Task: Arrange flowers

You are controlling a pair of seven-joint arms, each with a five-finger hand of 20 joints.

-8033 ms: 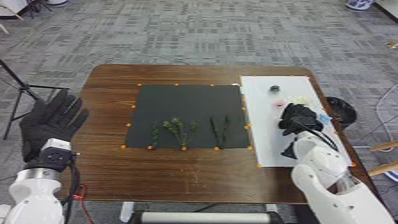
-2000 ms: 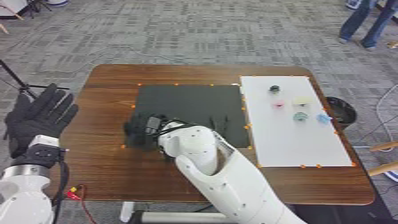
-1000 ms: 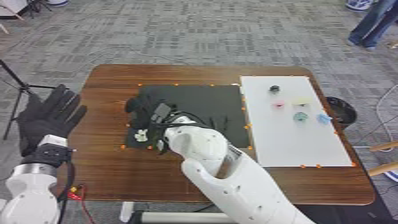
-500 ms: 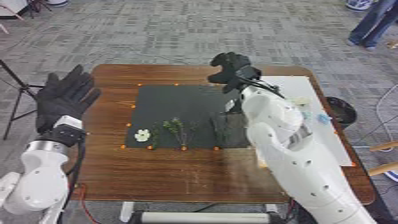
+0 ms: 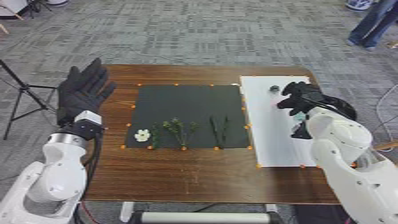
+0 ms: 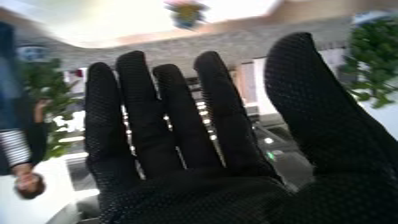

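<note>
In the head view my right hand (image 5: pixel 302 96) is over the upper part of the white board (image 5: pixel 274 145), covering some of the flower heads. A dark flower head (image 5: pixel 274 88) lies just left of it, and part of a teal one (image 5: pixel 298 117) shows below it. The right wrist view has my right hand (image 6: pixel 191 185) with its fingers straight and nothing in them. On the black mat (image 5: pixel 182 102) lie a white flower (image 5: pixel 142 135), a green sprig (image 5: pixel 155 134), a branching stem (image 5: pixel 182 132) and long leaves (image 5: pixel 219 131). My left hand (image 5: pixel 82 92) is open beside the table's left edge.
Orange markers line the mat and the board on the brown table (image 5: pixel 191 175). A black bin (image 5: pixel 342 107) stands beyond the table's right edge, and a tripod (image 5: pixel 27 92) stands on the floor at the left.
My right hand has moved from the mat, past its upper right corner, to the board. The white flower by the mat's lower left corner was absent in the oldest frame. My left hand has shifted up and right.
</note>
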